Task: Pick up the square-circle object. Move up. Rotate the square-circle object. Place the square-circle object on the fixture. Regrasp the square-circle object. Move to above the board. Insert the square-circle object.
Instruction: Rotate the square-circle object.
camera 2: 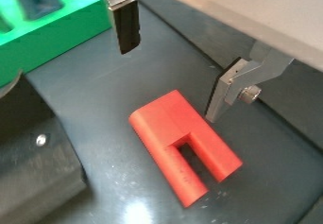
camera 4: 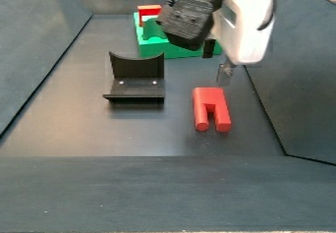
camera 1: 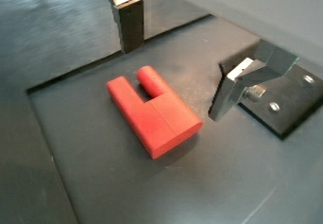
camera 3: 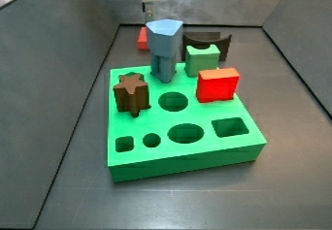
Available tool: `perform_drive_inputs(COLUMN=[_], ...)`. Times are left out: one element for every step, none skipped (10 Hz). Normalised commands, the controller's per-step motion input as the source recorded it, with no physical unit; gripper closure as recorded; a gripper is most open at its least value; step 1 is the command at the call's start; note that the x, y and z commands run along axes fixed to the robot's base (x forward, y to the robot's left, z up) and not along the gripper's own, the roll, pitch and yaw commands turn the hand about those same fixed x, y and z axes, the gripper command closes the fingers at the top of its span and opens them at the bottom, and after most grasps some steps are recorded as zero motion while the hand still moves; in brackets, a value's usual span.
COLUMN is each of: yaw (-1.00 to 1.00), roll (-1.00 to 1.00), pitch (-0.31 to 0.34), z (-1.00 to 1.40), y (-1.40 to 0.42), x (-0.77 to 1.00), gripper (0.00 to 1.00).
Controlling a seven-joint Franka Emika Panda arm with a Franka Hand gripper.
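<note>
1. The fixture stands farthest left in a side view, on the dark floor. It is a near-black bracket on a base plate, and it holds nothing. It also shows at the edge of both wrist views.
2. The square-circle object lies flat on the floor to the right of the fixture and apart from it. It is dull red, with a solid block at the end nearer the board. Two narrow limbs with a slot between them point the other way, and one limb looks rounded in a wrist view.
3. The gripper hangs over the block end of the peg, just right of it in that side view. In both wrist views its silver fingers stand wide apart with nothing clamped between them. The peg rests on the floor below the gap, and neither finger touches it.
4. The board, a flat green block, lies beyond the peg and shows behind the gripper body.
5. On the board, from left to right, stand these pieces:
   - a dark brown star peg
   - a grey-blue pentagonal prism
   - a bright red cube
   - behind the cube, a green piece
6. Round, oval and square holes along the board's near edge are open.
</note>
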Motion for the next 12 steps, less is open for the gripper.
perform_drive_inputs(yaw=[1.00, 1.00, 1.00, 1.00, 1.00, 1.00, 1.00, 1.00, 1.00, 1.00, 1.00, 1.00], roll=[0.00, 0.00, 0.00, 0.00, 0.00, 0.00, 0.00, 0.00, 0.00, 0.00, 0.00, 0.00], pitch=[-0.006, -0.006, -0.007, -0.007, -0.007, -0.008, -0.008, -0.009, -0.010, -0.011, -0.012, -0.014], z=[-0.03, -0.03, -0.03, -0.03, -0.03, -0.03, -0.03, -0.03, -0.03, -0.03, -0.03, -0.03], y=[0.00, 0.00, 0.00, 0.00, 0.00, 0.00, 0.00, 0.00, 0.00, 0.00, 0.00, 0.00], x=[0.03, 0.03, 0.03, 0.03, 0.03, 0.03, 0.03, 0.03, 0.03, 0.03, 0.03, 0.03], gripper=[0.00, 0.00, 0.00, 0.00, 0.00, 0.00, 0.00, 0.00, 0.00, 0.00, 0.00, 0.00])
